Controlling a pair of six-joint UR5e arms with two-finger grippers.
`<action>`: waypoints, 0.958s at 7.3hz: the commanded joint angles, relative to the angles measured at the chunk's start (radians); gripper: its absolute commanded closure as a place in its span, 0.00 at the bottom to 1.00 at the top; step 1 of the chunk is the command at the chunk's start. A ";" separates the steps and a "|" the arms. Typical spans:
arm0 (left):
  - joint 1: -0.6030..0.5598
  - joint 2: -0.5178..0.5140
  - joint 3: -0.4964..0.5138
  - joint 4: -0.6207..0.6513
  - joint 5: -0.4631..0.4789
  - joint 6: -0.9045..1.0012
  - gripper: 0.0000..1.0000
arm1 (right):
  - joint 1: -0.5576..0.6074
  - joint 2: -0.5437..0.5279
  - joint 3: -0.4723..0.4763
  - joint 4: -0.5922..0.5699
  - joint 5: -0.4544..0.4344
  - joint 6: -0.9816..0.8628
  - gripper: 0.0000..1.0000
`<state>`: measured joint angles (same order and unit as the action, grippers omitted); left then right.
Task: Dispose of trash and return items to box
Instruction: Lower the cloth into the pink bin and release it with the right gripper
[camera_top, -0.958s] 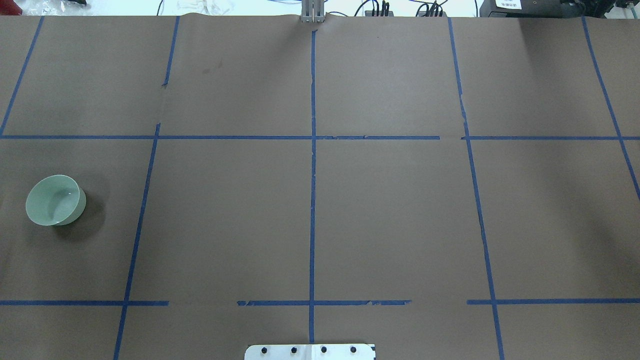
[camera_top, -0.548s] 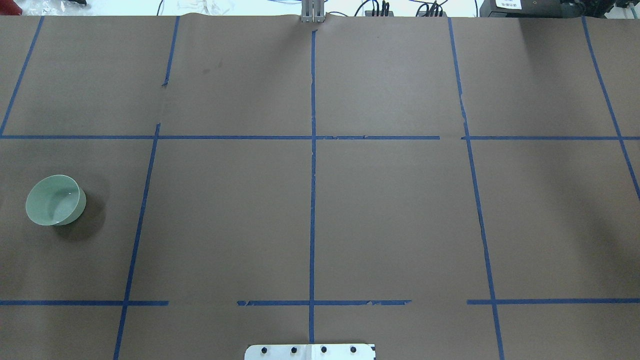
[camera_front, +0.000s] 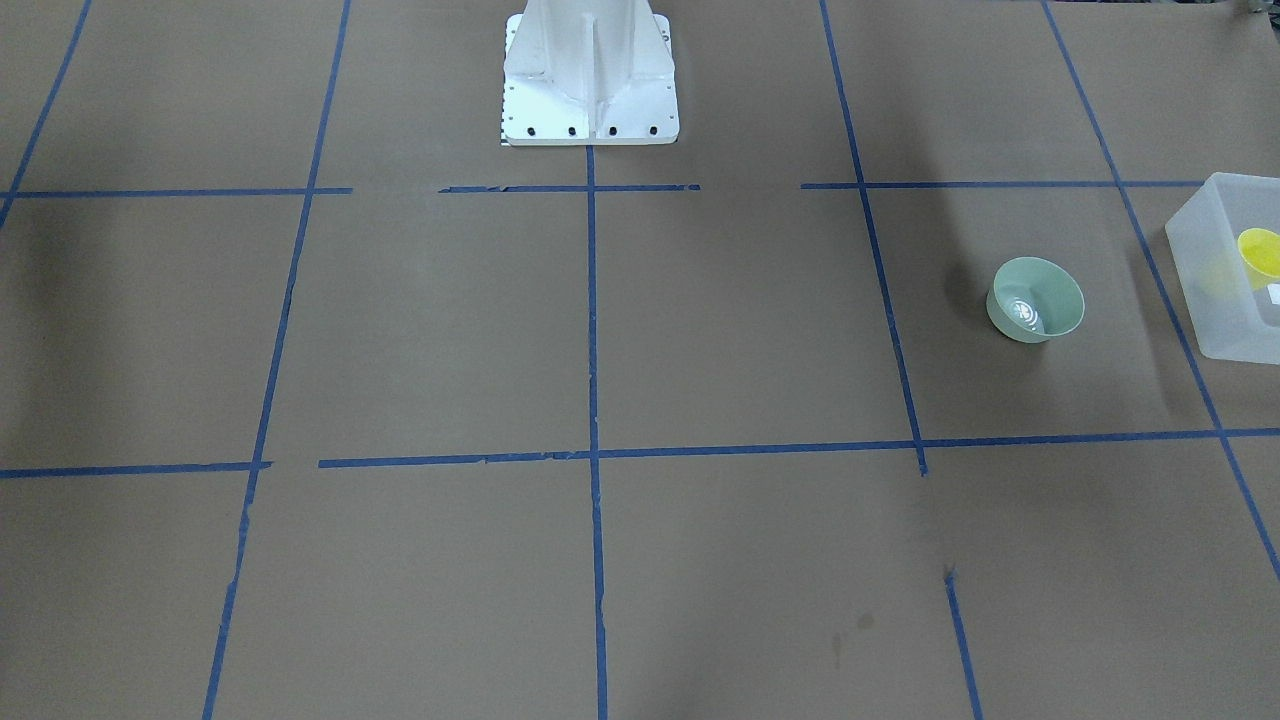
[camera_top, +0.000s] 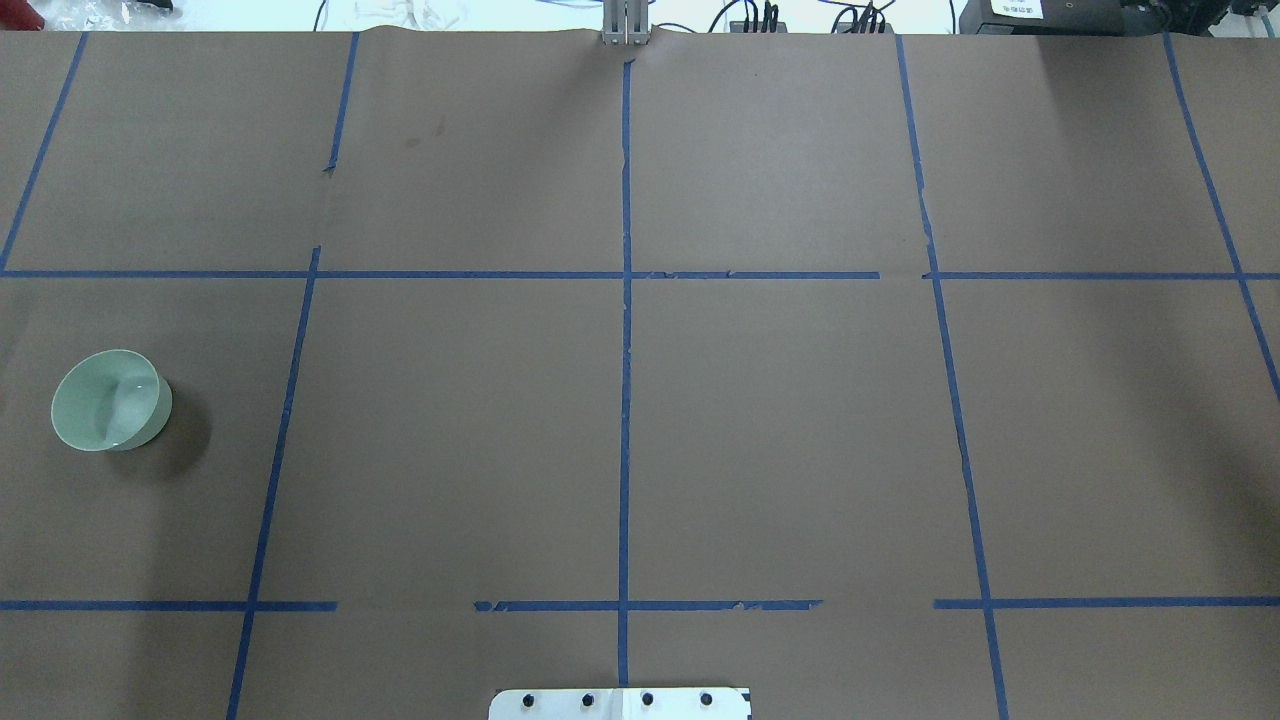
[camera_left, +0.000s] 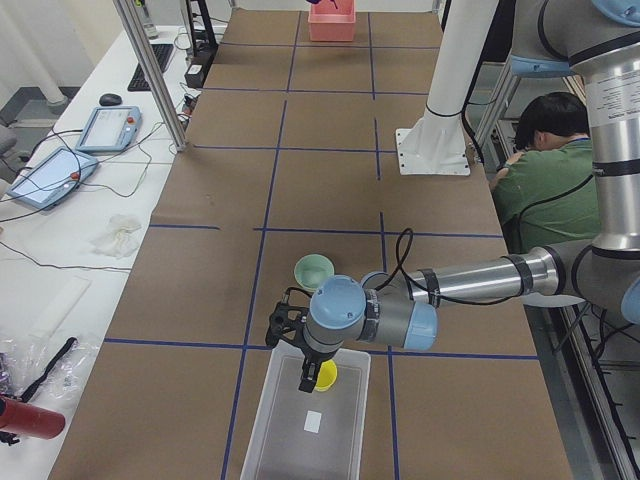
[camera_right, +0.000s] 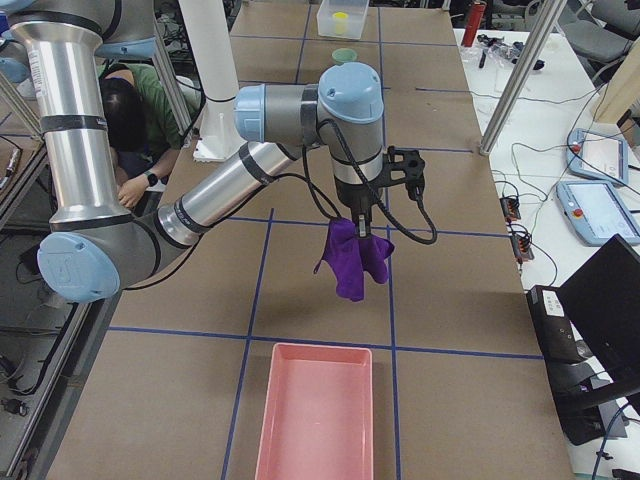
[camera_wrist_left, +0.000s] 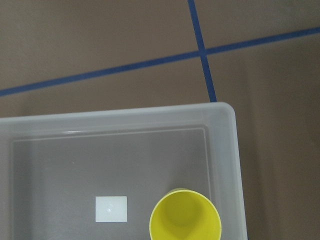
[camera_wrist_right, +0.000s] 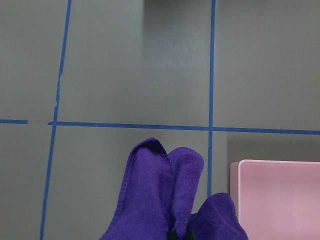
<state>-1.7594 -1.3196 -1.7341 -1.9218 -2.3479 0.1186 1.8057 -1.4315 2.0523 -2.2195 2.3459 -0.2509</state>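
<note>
1. At the far left of the tabletop (camera_top: 780, 420), the left fingers (camera_left: 305, 381) are seen hanging over one end of the frosted box (camera_left: 262, 432). Whether they are spread or closed cannot be told from the views given.
2. The yellow cup (camera_left: 327, 376) is shown directly beneath the left fingers, mouth up, in a corner of the box near a small white label (camera_wrist_left: 111, 209). It is not gripped but already set down.
3. The pale green bowl (camera_top: 108, 400) is found to the right of the left fingers, near the box's short end. It stands upright on the tabletop, apart from the box. As it is round, no long axis is offered, only a rim to be pinched. The left arm is judged by far the nearer, so the bowl's return to the box is expected to need only a short sideways reach from it.
4. Far to the right, the right fingers (camera_right: 361, 226) are closed on a purple cloth (camera_right: 352, 264). The cloth hangs bunched below them, clear of the tabletop.
5. A pink tray (camera_right: 315, 420) is seen lower than the right fingers and further right, its long axis running along the table's length. The cloth is not yet over it, so an outward carry is judged necessary before any release there.
</note>
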 joint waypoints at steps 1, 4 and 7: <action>-0.081 -0.038 -0.082 -0.003 0.022 -0.040 0.00 | 0.070 0.003 -0.168 0.026 -0.059 -0.210 1.00; 0.099 -0.075 -0.101 -0.072 0.012 -0.312 0.00 | 0.110 -0.052 -0.435 0.350 -0.059 -0.248 1.00; 0.316 -0.058 -0.097 -0.238 0.012 -0.595 0.00 | 0.110 -0.118 -0.512 0.497 -0.062 -0.239 0.84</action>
<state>-1.5123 -1.3864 -1.8337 -2.0943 -2.3356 -0.3871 1.9153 -1.5268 1.5619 -1.7653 2.2859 -0.4949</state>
